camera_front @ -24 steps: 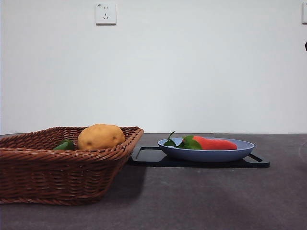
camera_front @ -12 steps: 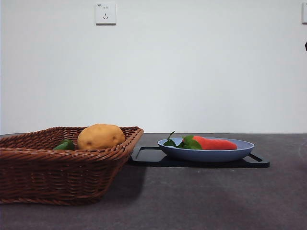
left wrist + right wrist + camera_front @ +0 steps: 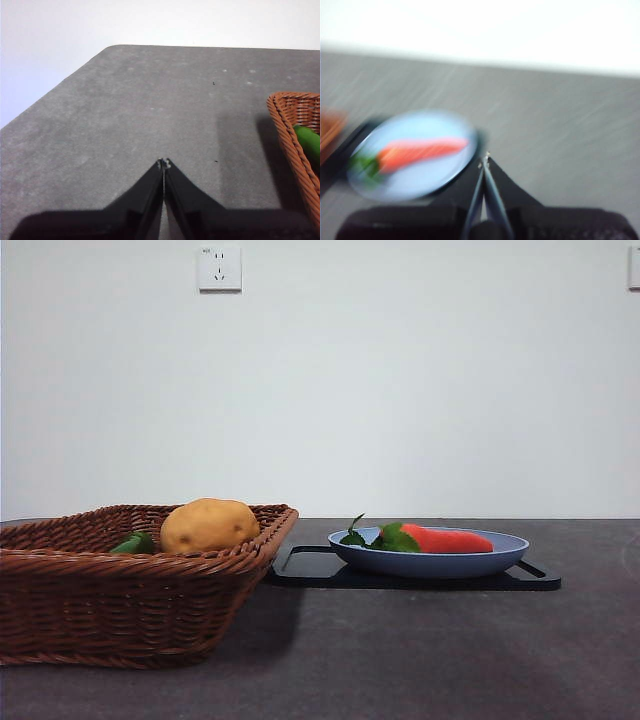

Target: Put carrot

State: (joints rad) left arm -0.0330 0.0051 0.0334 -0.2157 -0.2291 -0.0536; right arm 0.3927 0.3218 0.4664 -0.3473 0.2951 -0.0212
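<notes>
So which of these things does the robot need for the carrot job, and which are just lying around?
For the job:
- smooth orange-red toy carrot with green leaves
- round blue plate it lies in
- right end effector, shut, near the plate

Just lying about:
- woven brown wicker basket
- round yellow-brown potato
- small smooth green thing
- flat black tray

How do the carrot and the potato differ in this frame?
The carrot is orange-red, long and tapered, with green leaves; the potato is yellow-brown, rounded and leafless. The carrot lies in the blue plate; the potato sits in the wicker basket. Neither is held by a gripper.
</notes>
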